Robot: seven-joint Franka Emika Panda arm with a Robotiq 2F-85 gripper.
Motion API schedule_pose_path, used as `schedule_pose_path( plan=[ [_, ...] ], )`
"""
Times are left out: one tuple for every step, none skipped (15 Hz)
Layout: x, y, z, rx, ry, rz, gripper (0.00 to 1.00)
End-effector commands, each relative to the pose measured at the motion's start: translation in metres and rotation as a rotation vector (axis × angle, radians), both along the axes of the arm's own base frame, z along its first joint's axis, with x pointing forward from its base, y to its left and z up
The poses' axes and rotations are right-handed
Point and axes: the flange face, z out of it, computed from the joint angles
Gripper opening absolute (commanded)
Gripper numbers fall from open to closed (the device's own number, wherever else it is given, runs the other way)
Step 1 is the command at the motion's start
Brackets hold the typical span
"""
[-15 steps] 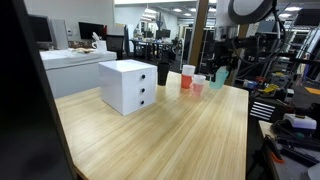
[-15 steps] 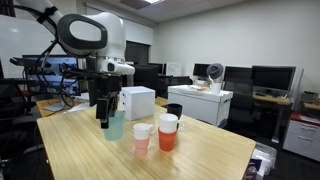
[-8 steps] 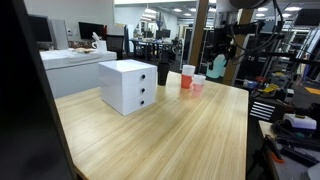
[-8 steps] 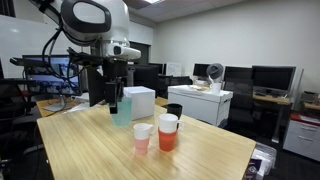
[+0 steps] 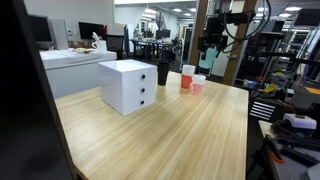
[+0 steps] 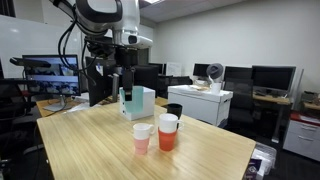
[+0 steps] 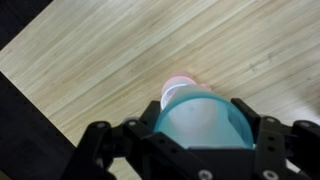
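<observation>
My gripper (image 6: 125, 86) is shut on a pale teal cup (image 6: 128, 104) and holds it in the air above the wooden table (image 6: 90, 150). The gripper also shows in an exterior view (image 5: 211, 48), with the cup (image 5: 210, 61) just under it. In the wrist view the cup (image 7: 200, 120) fills the space between the black fingers (image 7: 195, 140). A pink cup (image 7: 180, 82) shows on the table below it. In both exterior views the pink cup (image 6: 142, 138) (image 5: 198, 84) stands beside an orange cup (image 6: 167, 134) (image 5: 187, 77).
A white drawer box (image 5: 128, 85) (image 6: 140, 100) stands on the table, with a black cup (image 5: 163, 73) (image 6: 174, 111) next to it. Desks, monitors and equipment racks surround the table. The table's dark edge shows at the left of the wrist view.
The gripper has risen from the table with the teal cup and moved sideways toward the white box and the other cups.
</observation>
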Motion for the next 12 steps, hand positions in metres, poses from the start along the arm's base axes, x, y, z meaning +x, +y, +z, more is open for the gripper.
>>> schedule_pose_path(
  plan=[
    [0.025, -0.007, 0.011, 0.007, -0.002, 0.065, 0.49],
    [0.031, -0.01, 0.014, 0.015, -0.005, 0.066, 0.49],
    [0.04, -0.014, 0.019, 0.02, -0.018, 0.073, 0.49],
    [0.044, -0.015, 0.02, 0.029, -0.021, 0.073, 0.49],
    [0.052, -0.018, 0.024, 0.037, -0.026, 0.079, 0.49],
    [0.057, -0.019, 0.025, 0.035, -0.028, 0.083, 0.49],
    [0.067, -0.023, 0.029, 0.039, -0.035, 0.087, 0.49],
    [0.071, -0.025, 0.03, 0.039, -0.036, 0.087, 0.49],
    [0.076, -0.027, 0.031, 0.039, -0.038, 0.089, 0.49],
    [0.082, -0.029, 0.033, 0.036, -0.039, 0.091, 0.49],
    [0.087, -0.03, 0.034, 0.033, -0.045, 0.097, 0.49],
    [0.093, -0.032, 0.035, 0.029, -0.05, 0.101, 0.49]
  ],
)
